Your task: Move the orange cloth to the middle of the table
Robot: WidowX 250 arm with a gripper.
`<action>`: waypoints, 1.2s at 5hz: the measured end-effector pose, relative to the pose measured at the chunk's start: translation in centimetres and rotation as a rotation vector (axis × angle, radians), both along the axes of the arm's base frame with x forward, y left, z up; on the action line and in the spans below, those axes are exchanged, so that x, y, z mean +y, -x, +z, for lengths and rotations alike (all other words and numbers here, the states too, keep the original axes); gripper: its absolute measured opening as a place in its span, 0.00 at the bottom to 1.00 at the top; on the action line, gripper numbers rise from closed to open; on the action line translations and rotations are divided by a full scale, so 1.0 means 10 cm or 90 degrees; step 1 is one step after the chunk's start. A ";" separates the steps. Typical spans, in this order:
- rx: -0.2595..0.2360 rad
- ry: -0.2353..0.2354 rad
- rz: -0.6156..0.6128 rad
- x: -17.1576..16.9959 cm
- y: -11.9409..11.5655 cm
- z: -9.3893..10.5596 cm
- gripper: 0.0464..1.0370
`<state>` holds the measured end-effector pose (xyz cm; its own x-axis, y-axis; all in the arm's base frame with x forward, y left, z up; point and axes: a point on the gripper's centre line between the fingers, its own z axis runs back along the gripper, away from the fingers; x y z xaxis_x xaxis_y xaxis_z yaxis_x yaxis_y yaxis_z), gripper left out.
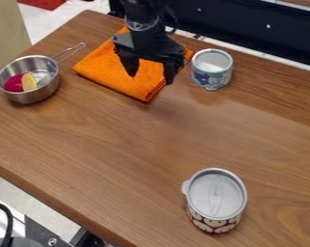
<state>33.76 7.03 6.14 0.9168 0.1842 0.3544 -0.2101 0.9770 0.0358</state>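
Note:
My gripper [149,79] hangs over the orange cloth at the back of the table, its two fingers spread apart with orange fabric visible between them. The folded orange cloth [112,70] lies flat on the wooden table [125,140], left of the table's back middle, with one corner pointing toward the camera. The gripper hides part of the cloth's centre and right side. Whether the fingertips touch the cloth, I cannot tell.
A metal pan [29,98] holding a dark pink item [14,83] and a yellow piece [29,82] stands at the left, its handle near the cloth. An open blue-and-white can [212,77] stands close right of the cloth. A lidded can [215,198] is at the front right.

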 end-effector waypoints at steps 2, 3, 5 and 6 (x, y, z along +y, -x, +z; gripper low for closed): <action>-0.028 0.001 0.064 0.31 -0.28 0.06 0.57; -0.033 0.013 0.158 0.41 -0.37 0.05 0.29; 0.043 0.059 0.340 0.49 -0.51 -0.05 0.01; 0.072 0.080 0.362 0.55 -0.54 -0.06 0.01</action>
<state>39.18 12.56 5.57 0.6929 0.6918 0.2031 -0.7035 0.7105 -0.0203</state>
